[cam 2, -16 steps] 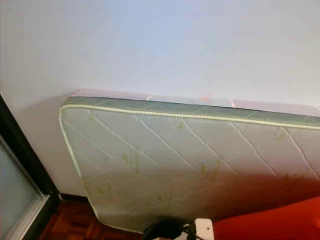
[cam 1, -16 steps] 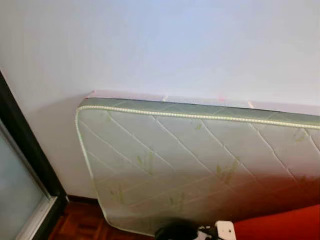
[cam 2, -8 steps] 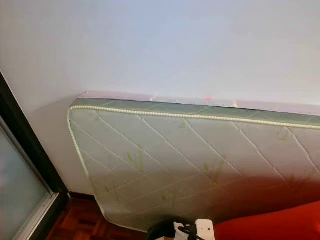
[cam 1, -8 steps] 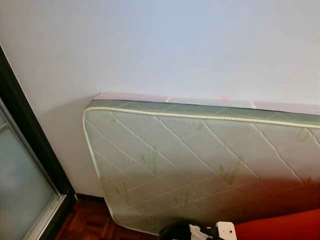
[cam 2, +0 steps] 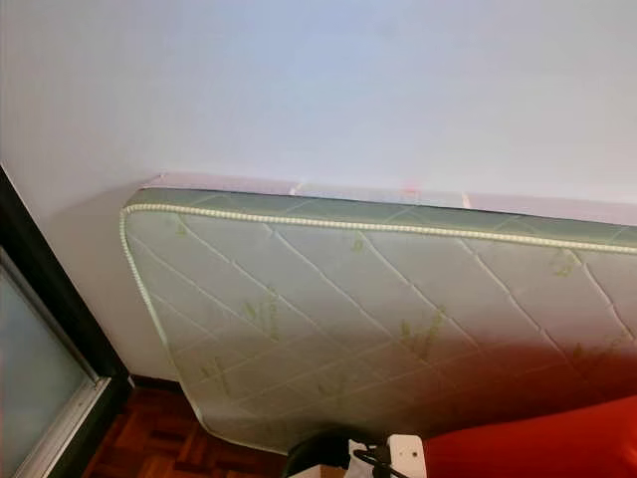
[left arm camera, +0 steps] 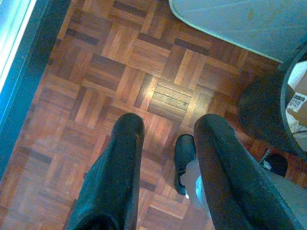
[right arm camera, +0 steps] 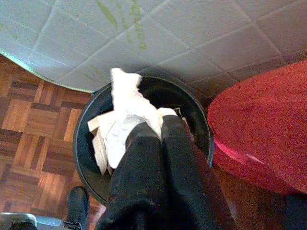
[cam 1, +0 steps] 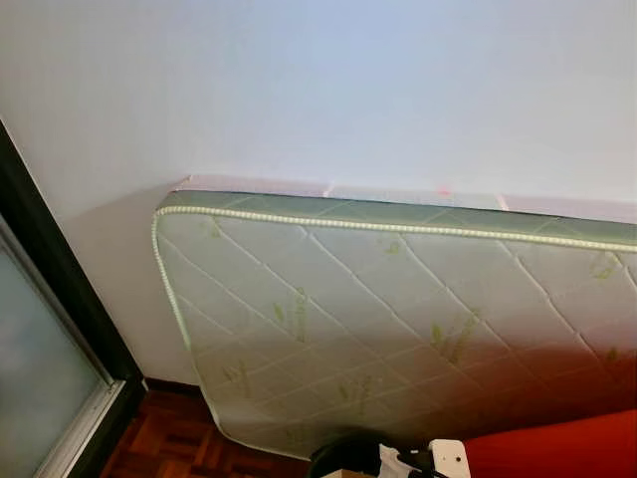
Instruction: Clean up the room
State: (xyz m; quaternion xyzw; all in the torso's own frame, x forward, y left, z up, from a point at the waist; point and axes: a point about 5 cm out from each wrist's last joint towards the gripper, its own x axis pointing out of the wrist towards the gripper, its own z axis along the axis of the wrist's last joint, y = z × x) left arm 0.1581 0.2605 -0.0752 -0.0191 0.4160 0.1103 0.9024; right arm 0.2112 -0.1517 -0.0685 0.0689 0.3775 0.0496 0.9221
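In the right wrist view my right gripper [right arm camera: 156, 129] is shut on a crumpled white paper [right arm camera: 127, 98] and hangs right over a round black bin [right arm camera: 84, 158] that holds more white and cardboard scraps. The bin's dark rim [cam 1: 343, 456] peeks in at the bottom of the left eye view, in front of the mattress. My left gripper [left arm camera: 165, 132] stands open with nothing between its fingers and points down at the parquet floor [left arm camera: 105, 86]. The bin's edge [left arm camera: 261, 110] lies off to one side of it.
A quilted green-and-white mattress [cam 1: 398, 319] leans on its side against the pale wall [cam 1: 328, 90]. A red cushioned thing [cam 1: 557, 453] sits at the lower right, close beside the bin. A dark-framed glass door [cam 1: 45, 339] stands at the left. A dark shoe-like thing [left arm camera: 184, 160] shows on the floor.
The head view swayed left and then back right, with a slight tilt; the mattress and door shifted in the picture accordingly. Nothing in the room itself has visibly moved.
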